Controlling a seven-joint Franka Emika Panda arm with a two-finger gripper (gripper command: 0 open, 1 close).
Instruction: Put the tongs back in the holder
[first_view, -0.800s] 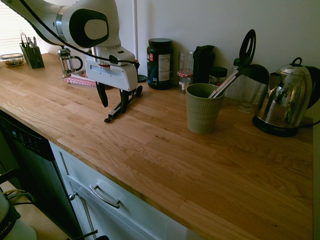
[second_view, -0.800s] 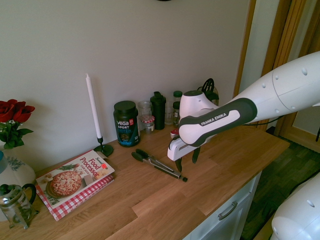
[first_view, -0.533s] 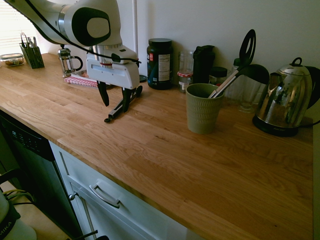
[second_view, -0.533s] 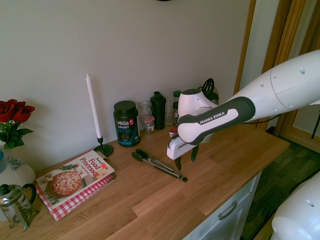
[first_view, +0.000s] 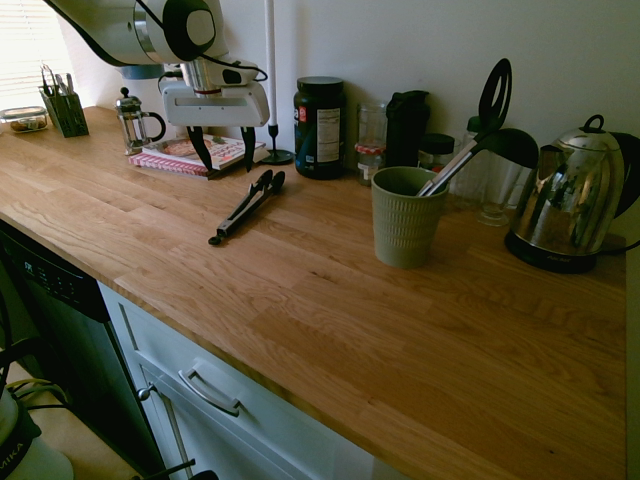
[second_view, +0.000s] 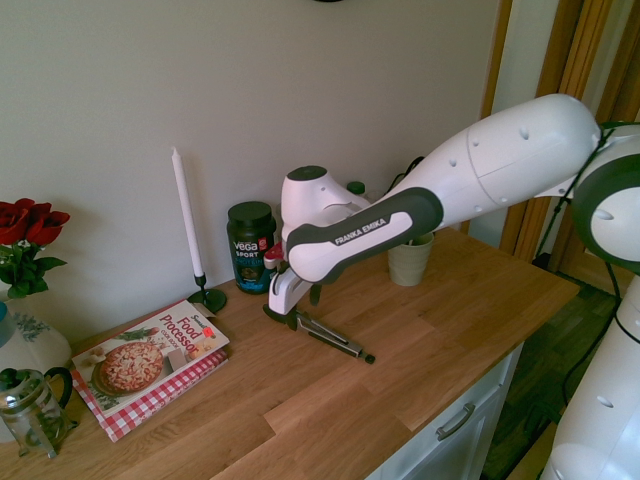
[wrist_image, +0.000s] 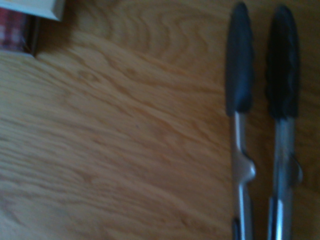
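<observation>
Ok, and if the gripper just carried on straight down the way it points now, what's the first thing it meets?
Probably the tongs, lying below the open gripper. Its height is unclear, so a slight offset could put a finger on the worktop beside them instead.

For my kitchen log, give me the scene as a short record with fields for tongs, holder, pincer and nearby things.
tongs: lying on the counter, not held
holder: green cup, upright, utensils inside
pincer: open, empty, above the counter
behind the cup: jars
beside the cup: kettle
task: tongs not yet in cup
</observation>
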